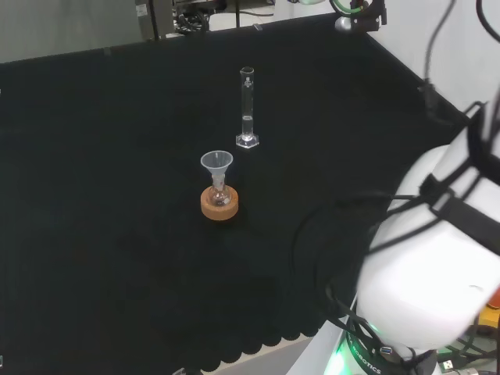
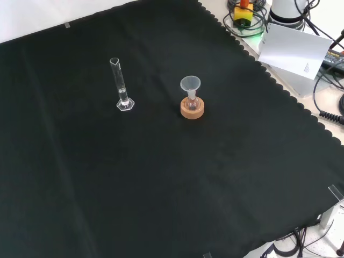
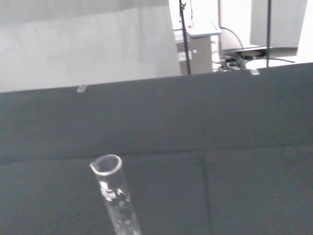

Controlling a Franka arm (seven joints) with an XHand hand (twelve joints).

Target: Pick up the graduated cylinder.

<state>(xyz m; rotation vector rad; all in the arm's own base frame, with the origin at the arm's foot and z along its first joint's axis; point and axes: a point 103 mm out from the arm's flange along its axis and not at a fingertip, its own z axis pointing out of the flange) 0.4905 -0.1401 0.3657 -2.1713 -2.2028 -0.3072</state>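
The graduated cylinder (image 1: 248, 109) is a tall, thin clear tube on a hexagonal foot. It stands upright on the black cloth, with nothing touching it. In the front view the cylinder (image 2: 121, 86) is left of centre, towards the far side. The wrist view looks at its open rim and upper tube (image 3: 115, 196) from close by, with the cloth behind. The arm's white links (image 1: 437, 258) stand well to the right of the cylinder in the head view.
A small clear flask with a funnel in its neck (image 1: 218, 183) sits on a cork ring (image 2: 192, 110), a short way from the cylinder. The cloth's scalloped edge (image 2: 279, 88) runs along the arm's side, with cables and a white sheet (image 2: 295, 51) beyond.
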